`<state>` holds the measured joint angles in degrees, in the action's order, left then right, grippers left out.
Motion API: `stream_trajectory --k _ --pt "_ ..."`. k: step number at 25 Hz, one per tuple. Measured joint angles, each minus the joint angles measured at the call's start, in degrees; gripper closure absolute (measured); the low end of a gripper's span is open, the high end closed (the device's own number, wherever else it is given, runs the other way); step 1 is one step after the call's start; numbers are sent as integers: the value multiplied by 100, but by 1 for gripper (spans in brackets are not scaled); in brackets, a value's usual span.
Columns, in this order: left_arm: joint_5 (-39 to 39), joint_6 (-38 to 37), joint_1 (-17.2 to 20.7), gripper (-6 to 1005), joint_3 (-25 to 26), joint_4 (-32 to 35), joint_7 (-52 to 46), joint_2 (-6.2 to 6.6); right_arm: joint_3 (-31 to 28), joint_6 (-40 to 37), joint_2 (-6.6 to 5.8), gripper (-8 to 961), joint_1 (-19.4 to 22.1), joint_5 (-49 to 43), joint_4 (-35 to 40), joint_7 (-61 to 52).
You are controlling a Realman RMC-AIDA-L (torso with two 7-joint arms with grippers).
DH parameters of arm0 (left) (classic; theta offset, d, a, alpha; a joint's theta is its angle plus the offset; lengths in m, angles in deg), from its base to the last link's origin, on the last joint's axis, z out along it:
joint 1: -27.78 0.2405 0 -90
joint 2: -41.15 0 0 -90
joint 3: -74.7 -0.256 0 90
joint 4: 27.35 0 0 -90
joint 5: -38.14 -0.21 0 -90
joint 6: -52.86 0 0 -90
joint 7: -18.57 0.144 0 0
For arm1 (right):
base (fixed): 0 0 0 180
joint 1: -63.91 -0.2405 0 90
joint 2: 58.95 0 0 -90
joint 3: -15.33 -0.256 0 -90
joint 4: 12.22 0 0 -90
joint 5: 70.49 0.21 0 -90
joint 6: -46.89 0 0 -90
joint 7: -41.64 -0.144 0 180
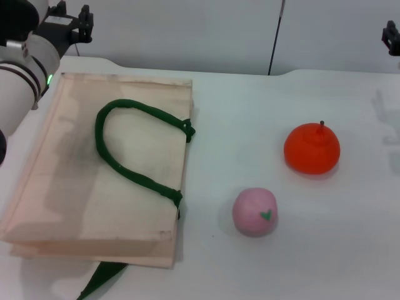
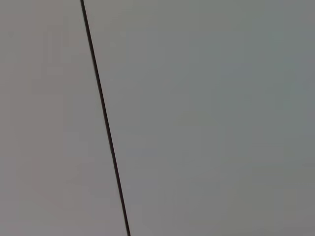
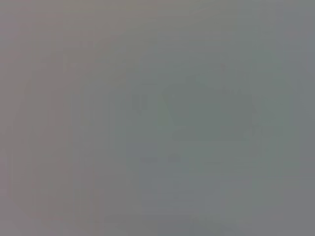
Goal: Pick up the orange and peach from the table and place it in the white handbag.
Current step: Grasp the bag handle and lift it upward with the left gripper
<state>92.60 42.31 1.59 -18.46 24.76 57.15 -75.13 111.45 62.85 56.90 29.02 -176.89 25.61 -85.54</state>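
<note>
Orange [image 1: 312,149]: upright on the table [image 1: 262,112], stem up, toward the robot's right, untouched. Peach [image 1: 255,212]: nearer the robot and a little left of the orange, apart from it, leaf mark facing the camera, between orange and bag. Bag [image 1: 75,181]: lying flat at left, one green handle [image 1: 134,150] looped on top, mouth apparently toward the fruit and closed flat. Left gripper [image 1: 80,26]: raised at the far left corner, beyond the bag; fingers part open. Right gripper [image 1: 392,37]: only a sliver at the right edge, high; state cannot be told. Step judged: first approach, nothing held. Advice: descend over the orange from above, straddling its widest part clear of the stem; the bag mouth likely needs lifting before insertion. Head view alone shows all items; left wrist view gives a blank surface with one dark line, right wrist view nothing distinguishable.
</note>
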Motion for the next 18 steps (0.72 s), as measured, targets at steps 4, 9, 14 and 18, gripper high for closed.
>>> stream_trajectory --k 4,9,14,18 --pt "-6 12 0 577 0 0 0 0 21 4 0 288 0 -4 -4 0" --pt "-7 28 -10 578 0 -4 0 0 24 10 0 288 15 -2 -7 0" --pt "0 30 -15 578 0 -7 0 0 31 16 0 288 17 -5 -10 0" --pt "5 54 -17 577 0 -8 0 0 31 20 0 288 12 -5 -11 0"
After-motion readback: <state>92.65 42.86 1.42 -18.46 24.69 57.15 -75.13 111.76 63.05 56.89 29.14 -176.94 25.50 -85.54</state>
